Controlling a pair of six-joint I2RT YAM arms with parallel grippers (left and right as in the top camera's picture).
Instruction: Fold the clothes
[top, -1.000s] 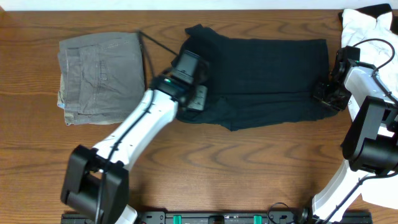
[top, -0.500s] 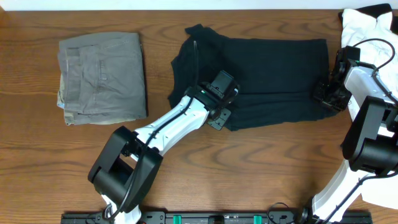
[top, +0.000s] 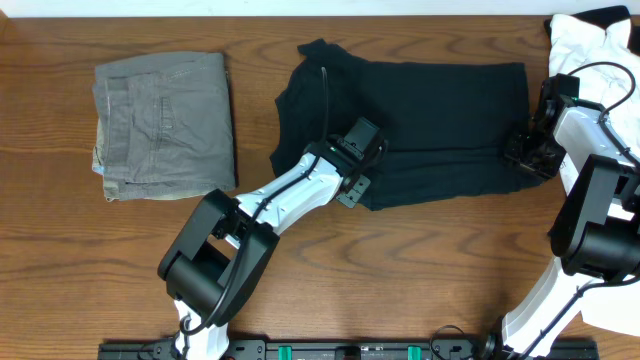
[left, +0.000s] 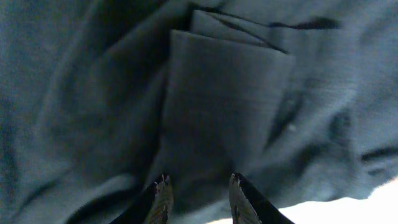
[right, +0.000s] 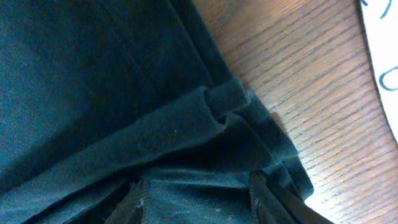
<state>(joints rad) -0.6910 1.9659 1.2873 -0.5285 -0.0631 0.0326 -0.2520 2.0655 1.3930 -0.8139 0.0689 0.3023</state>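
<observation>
While left arm reaches over T-shirt, left tool grip unclear; right tool released at shirt edge

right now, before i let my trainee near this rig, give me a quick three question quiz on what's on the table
1. True or false: the folded trousers lie beside the black T-shirt without touching it.
2. What is the left end effector over? A) the black T-shirt B) the trousers C) bare wood
3. In a few words: what lies at the far right corner of the table?

Key: 1 true. 2 A. 3 a white garment.
</observation>
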